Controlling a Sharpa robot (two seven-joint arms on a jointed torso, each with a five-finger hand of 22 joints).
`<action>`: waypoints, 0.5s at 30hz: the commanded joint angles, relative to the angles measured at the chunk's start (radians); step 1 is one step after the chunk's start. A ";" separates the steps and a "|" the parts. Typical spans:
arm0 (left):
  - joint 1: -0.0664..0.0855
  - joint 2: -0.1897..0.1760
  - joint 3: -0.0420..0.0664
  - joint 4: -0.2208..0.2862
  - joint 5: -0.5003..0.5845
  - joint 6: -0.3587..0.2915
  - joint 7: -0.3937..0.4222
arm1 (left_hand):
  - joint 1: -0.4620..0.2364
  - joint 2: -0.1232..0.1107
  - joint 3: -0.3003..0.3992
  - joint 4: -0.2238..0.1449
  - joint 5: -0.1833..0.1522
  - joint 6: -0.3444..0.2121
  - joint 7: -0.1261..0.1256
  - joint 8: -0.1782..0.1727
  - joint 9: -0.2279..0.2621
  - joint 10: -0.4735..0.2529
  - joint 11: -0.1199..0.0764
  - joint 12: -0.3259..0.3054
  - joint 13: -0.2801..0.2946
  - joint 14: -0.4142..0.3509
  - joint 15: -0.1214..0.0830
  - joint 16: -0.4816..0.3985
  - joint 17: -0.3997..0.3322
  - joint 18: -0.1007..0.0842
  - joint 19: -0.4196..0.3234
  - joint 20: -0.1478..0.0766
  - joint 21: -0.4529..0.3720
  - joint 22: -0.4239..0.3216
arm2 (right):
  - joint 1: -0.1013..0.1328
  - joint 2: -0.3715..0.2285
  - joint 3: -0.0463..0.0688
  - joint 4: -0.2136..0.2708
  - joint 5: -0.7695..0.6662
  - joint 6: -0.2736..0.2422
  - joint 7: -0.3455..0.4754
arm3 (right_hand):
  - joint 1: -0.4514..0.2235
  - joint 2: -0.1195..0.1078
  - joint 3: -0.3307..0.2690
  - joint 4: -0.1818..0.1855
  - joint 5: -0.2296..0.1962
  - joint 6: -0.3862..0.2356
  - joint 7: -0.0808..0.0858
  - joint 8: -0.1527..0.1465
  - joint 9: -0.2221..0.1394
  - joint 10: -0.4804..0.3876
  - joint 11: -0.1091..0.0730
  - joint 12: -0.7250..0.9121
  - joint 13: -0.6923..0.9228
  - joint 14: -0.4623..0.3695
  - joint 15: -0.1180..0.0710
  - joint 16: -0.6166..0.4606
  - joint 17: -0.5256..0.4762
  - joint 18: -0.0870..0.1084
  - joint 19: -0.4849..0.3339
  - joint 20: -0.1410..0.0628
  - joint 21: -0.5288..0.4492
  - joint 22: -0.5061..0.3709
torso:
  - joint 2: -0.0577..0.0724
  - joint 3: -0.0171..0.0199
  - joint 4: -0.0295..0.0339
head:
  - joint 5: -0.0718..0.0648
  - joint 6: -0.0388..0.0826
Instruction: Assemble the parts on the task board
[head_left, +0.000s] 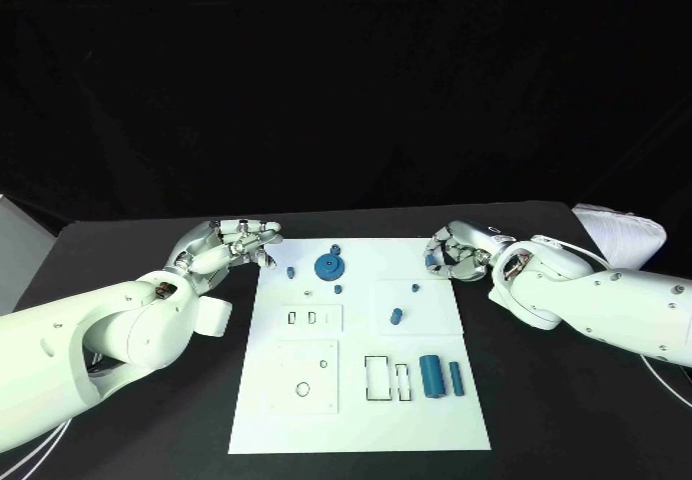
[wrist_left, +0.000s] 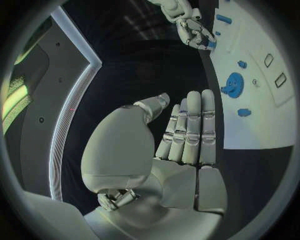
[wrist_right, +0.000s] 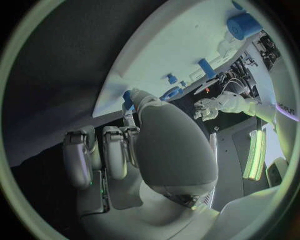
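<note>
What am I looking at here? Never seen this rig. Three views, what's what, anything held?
It is a two-armed robot at a black table; each white arm ends in a silver many-fingered hand. The square picture looks down from the robot's head. The two round pictures come from fisheye cameras at the wrists, behind each hand.

The left hand sits at one far corner of the white task board, the right hand at the other. The left hand's fingers are straight and it holds nothing. The right hand's fingers are curled; whether it holds anything, I cannot tell.

On the board lie small blue parts: a round gear, a thick cylinder and a thinner bar.
</note>
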 joint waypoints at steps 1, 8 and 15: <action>0.001 0.001 0.001 0.001 0.000 0.013 0.005 | -0.010 0.003 0.003 0.000 0.001 -0.009 0.001 -0.003 0.001 -0.005 0.001 -0.001 0.001 -0.007 -0.003 0.005 -0.001 0.012 -0.007 -0.003 0.004 0.001 | -0.001 -0.001 0.000 0.005 -0.011 -0.015 0.008 | -0.003 0.018 0.013 -0.006 -0.005 0.025 -0.021 0.027 0.019 0.044 -0.010 0.006 0.195 0.106 -0.010 0.004 0.263 -0.014 0.105 -0.009 0.004 0.263 | 0.000 -0.0006 0.0010 | 0.001 -0.001; 0.001 0.001 0.001 -0.001 0.000 0.012 0.005 | -0.010 0.003 0.004 -0.001 0.001 -0.010 0.001 -0.003 0.002 -0.005 0.001 -0.001 0.001 -0.008 -0.003 0.006 -0.002 0.012 -0.009 -0.002 0.006 0.002 | 0.004 -0.010 0.002 0.042 0.021 -0.038 -0.031 | -0.011 0.012 0.020 -0.011 -0.006 0.025 -0.023 0.036 0.023 0.046 -0.013 0.008 0.198 0.106 -0.013 0.004 0.263 -0.014 0.105 -0.012 0.004 0.263 | -0.004 -0.0018 -0.0028 | 0.005 0.001; 0.001 0.005 0.001 -0.007 0.000 0.011 0.003 | -0.010 0.003 0.004 -0.001 0.001 -0.010 0.001 -0.003 0.002 -0.005 0.001 -0.001 0.001 -0.008 -0.003 0.006 -0.002 0.012 -0.009 -0.002 0.006 0.002 | 0.037 -0.005 0.003 0.134 0.055 -0.055 -0.118 | -0.058 -0.011 0.019 0.000 -0.017 0.016 -0.022 0.047 0.028 0.046 -0.013 0.007 0.197 0.106 -0.011 0.004 0.263 -0.014 0.105 -0.013 0.004 0.263 | -0.011 -0.0061 -0.0067 | 0.015 -0.001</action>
